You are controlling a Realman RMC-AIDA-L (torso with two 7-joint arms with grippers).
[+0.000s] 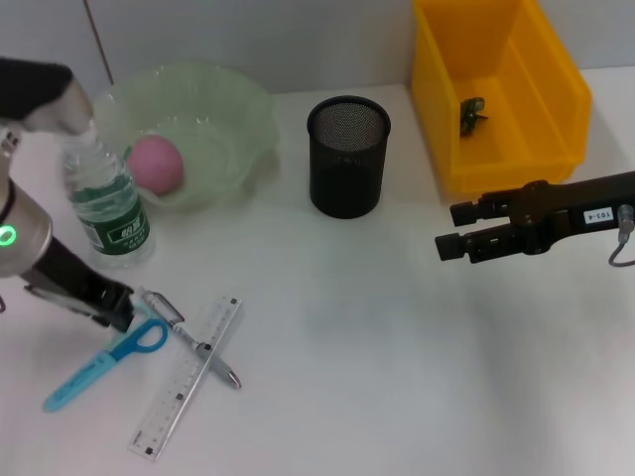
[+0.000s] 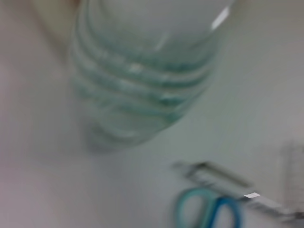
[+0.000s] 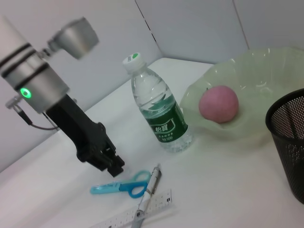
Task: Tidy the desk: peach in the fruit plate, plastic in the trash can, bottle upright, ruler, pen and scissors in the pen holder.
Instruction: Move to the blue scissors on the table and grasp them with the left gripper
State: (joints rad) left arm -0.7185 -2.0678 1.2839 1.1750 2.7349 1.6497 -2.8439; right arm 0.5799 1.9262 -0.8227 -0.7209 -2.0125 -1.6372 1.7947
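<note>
Scissors (image 1: 97, 363), pen (image 1: 194, 341) and ruler (image 1: 188, 378) lie together at your near left. Your left gripper (image 1: 127, 309) hangs just over the scissor handles; you cannot tell if it is open. The water bottle (image 1: 107, 204) stands upright. The peach (image 1: 155, 164) sits in the fruit plate (image 1: 238, 104). Your right gripper (image 1: 448, 229), fingers apart, holds nothing.

white desk (image 1: 397, 347) | on it: bottle (image 1: 107, 203), fruit plate (image 1: 238, 119), pen holder (image 1: 347, 157), trash can (image 1: 556, 89), scissors (image 1: 104, 362), ruler (image 1: 189, 377), pen (image 1: 193, 337)
</note>
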